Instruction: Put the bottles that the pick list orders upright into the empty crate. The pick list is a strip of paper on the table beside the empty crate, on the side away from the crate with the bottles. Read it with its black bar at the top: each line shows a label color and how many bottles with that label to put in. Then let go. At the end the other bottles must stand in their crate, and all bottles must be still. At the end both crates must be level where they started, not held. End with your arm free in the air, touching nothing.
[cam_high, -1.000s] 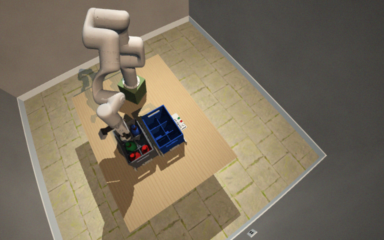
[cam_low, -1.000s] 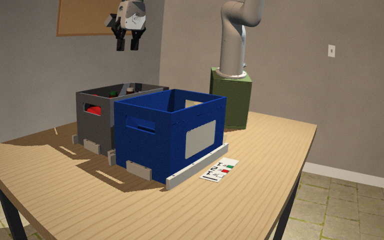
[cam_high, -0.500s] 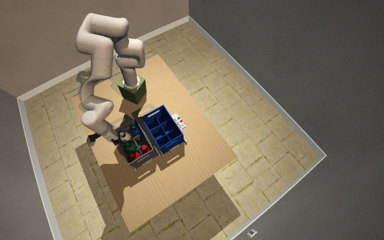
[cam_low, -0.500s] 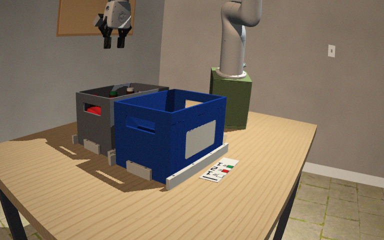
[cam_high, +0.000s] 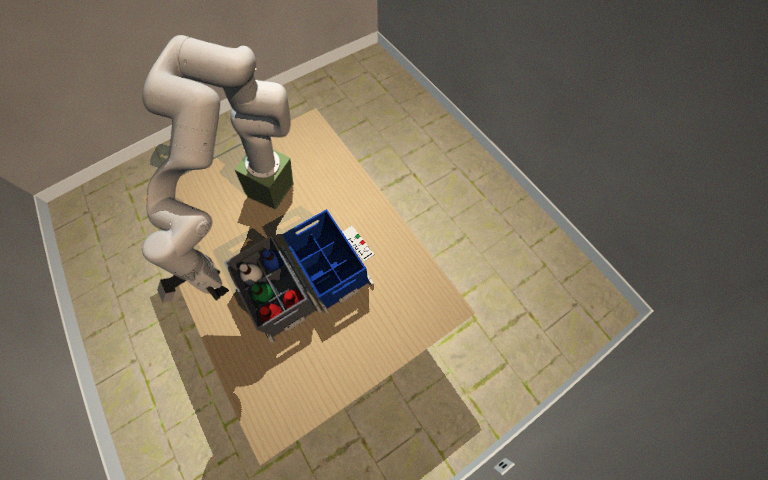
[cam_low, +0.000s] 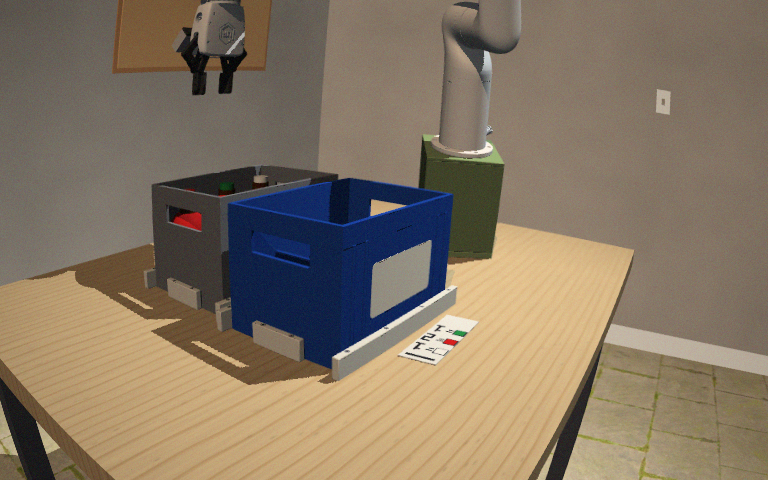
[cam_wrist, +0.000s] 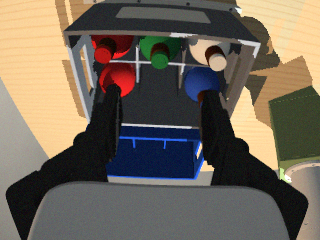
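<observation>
Table (cam_high: 390, 339) (cam_low: 509, 367) (cam_wrist: 25, 50) carries everything. Arm (cam_high: 195, 124) (cam_low: 464, 90) is on the green pedestal (cam_high: 257, 189) (cam_low: 464, 209) (cam_wrist: 300, 125), reaching out past the gray crate's far side.

Blue crate (cam_high: 346, 243) (cam_low: 283, 294) (cam_wrist: 160, 138): level on the table, six compartments, no bottles in it. Gray crate (cam_high: 286, 323) (cam_low: 189, 254) (cam_wrist: 100, 22): level, just beside the blue one, also six compartments, holds all five bottles.

End effector (cam_high: 219, 291) (cam_low: 211, 84) (cam_wrist: 161, 102): fingers moderately wide apart, nothing between them. It's up in the air above crate height, on the side of the gray crate away from the blue one, not touching any bottle.

Bottles, all upright. Row away from the blue crate: white bottle (cam_high: 249, 272) (cam_wrist: 200, 47) at the pedestal end, green bottle (cam_high: 261, 292) (cam_wrist: 159, 47) in the middle, red bottle (cam_high: 269, 312) (cam_wrist: 116, 45) at the other end. Row next to the blue crate: blue bottle (cam_high: 270, 259) (cam_wrist: 201, 84) at the pedestal end, second red bottle (cam_high: 291, 298) (cam_wrist: 117, 80) at the other, middle compartment vacant.

Pick list (cam_high: 356, 237) (cam_low: 438, 339): flat on the table beside the blue crate. Reads from the bar: white 1, red 2, green 1. None placed.

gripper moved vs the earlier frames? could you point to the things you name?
Yes. In the exterior view, the gripper (cam_low: 211, 84) (cam_wrist: 161, 102) has shifted left, away from the green block (cam_low: 461, 209) (cam_high: 265, 186). In the top view, it has swung out from over the gray crate (cam_high: 285, 325) (cam_low: 189, 254) (cam_wrist: 162, 27).
</observation>
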